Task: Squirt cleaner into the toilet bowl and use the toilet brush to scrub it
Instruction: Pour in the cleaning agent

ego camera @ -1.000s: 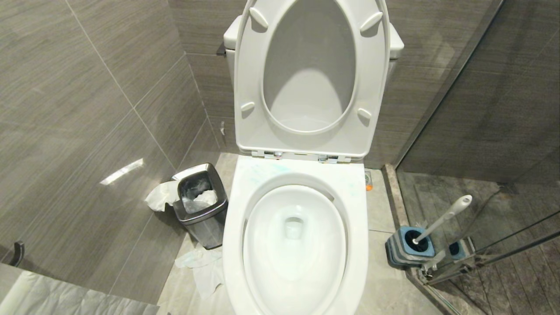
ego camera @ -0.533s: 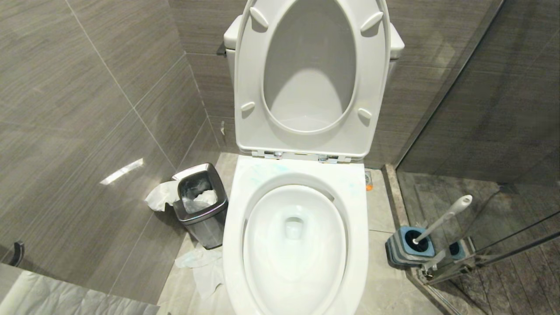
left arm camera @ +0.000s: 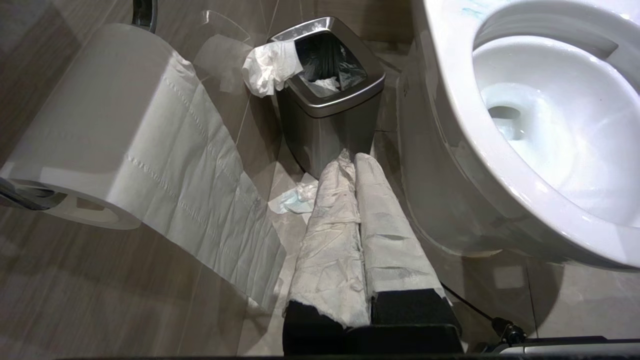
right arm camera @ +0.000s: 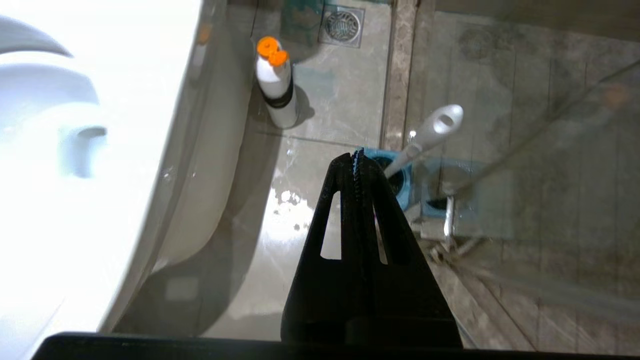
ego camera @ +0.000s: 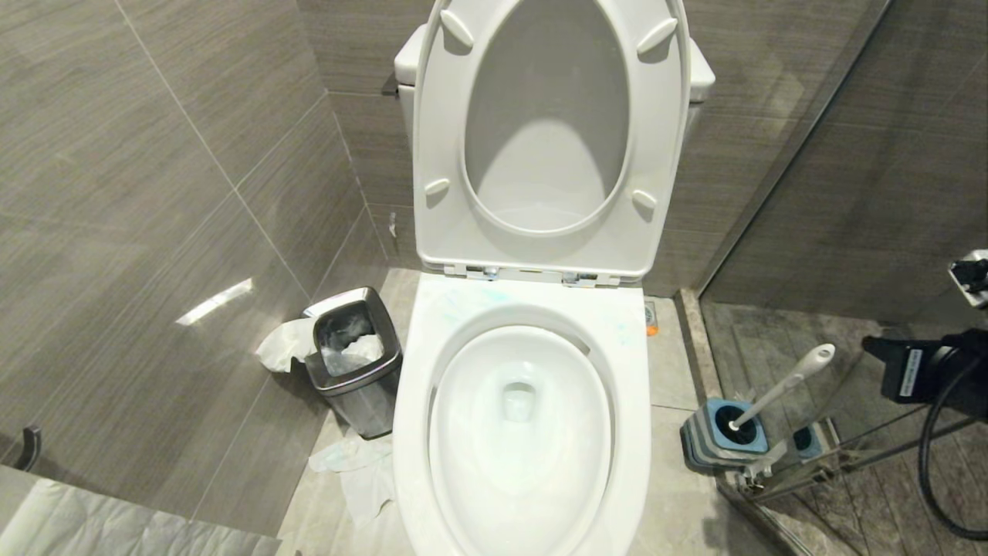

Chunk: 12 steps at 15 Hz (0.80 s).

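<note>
Right claw (right arm camera: pixel 356 159) shut, empty, above toilet brush (right arm camera: pixel 425 137).

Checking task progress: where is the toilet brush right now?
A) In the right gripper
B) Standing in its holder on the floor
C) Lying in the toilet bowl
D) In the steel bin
B: the toilet brush stands head-down in its blue holder, handle leaning free, with no gripper on it.

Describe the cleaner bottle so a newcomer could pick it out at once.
Start at the toilet bowl. On the tiled floor beside its base, between the bowl and the floor drain, stands the cleaner bottle. It is white with a black band and an orange cap, unlike the white toilet brush leaning in its blue holder.
</note>
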Available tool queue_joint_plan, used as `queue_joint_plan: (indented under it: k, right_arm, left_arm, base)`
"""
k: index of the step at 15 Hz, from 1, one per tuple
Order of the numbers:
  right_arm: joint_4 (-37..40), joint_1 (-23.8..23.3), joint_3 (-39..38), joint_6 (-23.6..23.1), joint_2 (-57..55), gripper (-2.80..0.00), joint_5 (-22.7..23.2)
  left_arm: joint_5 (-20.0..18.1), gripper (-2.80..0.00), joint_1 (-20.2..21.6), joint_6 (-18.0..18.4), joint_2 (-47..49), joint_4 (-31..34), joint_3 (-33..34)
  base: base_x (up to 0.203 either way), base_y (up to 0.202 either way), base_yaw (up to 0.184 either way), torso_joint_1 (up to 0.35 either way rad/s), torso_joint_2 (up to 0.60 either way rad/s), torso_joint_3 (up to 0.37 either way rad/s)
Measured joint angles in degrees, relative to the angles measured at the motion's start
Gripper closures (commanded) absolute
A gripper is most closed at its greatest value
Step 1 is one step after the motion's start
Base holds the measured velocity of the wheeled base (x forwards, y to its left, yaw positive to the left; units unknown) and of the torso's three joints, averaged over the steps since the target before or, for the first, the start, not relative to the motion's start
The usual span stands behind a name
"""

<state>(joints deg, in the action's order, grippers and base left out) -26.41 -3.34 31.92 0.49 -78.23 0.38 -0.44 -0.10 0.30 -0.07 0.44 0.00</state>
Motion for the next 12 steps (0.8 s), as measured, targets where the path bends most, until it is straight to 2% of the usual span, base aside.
queue_joint_plan:
  k: [5,8,10,12]
  right_arm:
    - [-30.8,0.1,-12.7,-0.3,-14.0,0.0,0.6]
    - [-47.4,0.2,-17.4,-0.4,-24.4,0.0,1.8]
    - [-56.2,0.2,-18.7,-0.4,-31.6,0.0,2.5]
    - [-60.3,0.2,-17.2,-0.3,-37.5,0.0,3.1]
  left_arm:
    - [0.0,0.0,0.0,0.0,0.0,0.0,0.0]
    - [0.0,0.0,0.0,0.0,0.0,0.0,0.0]
    - [0.0,0.0,0.0,0.0,0.0,0.0,0.0]
    - [0.0,0.0,0.0,0.0,0.0,0.0,0.0]
  base:
    - [0.0,0.0,0.0,0.0,0.0,0.0]
    - [0.0,0.0,0.0,0.0,0.0,0.0]
    - [0.0,0.0,0.0,0.0,0.0,0.0]
    - [0.0,0.0,0.0,0.0,0.0,0.0]
